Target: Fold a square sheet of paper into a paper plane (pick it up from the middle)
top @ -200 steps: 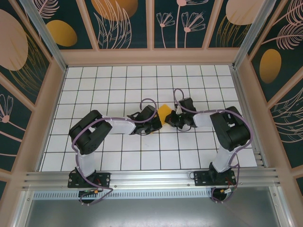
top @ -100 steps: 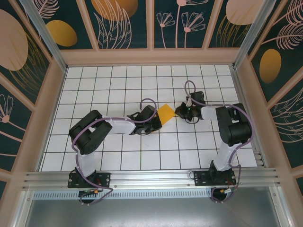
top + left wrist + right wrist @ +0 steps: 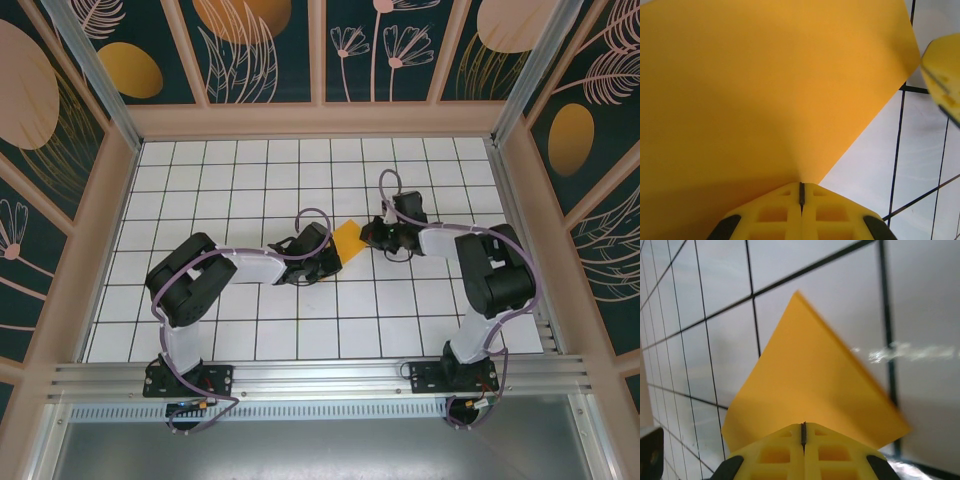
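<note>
1. The square sheet of paper (image 3: pixel 348 239) is seen from above near the middle of the white gridded table (image 3: pixel 250 180), as a small orange shape between the two arms' ends.
2. The left gripper (image 3: pixel 336 260) is found at the near-left corner of the sheet, with its arm bent in from the left side of the table.
3. In the left wrist view the left gripper (image 3: pixel 801 186) is shown with its yellow fingers (image 3: pixel 775 212) pressed together, so that only a thin dark seam is left between them.
4. The sheet (image 3: pixel 765 90) is seen to run straight into that seam, and so it is taken as pinched by the left gripper; most of this view is covered by the orange surface.
5. A blurred yellow part (image 3: pixel 942 75) is seen at the right edge of the same view, just beside the sheet's far corner.
6. The right gripper (image 3: pixel 369 236) is placed at the sheet's right edge, seemingly touching it when viewed from above.
7. In the right wrist view the right gripper (image 3: pixel 803 426) is also shown with its fingers (image 3: pixel 832 452) pressed together.
8. The sheet (image 3: pixel 810 385) is seen there as a pointed orange shape above the grid lines, its lower edge hidden behind the fingertips; whether any paper is caught between them cannot be told.
</note>
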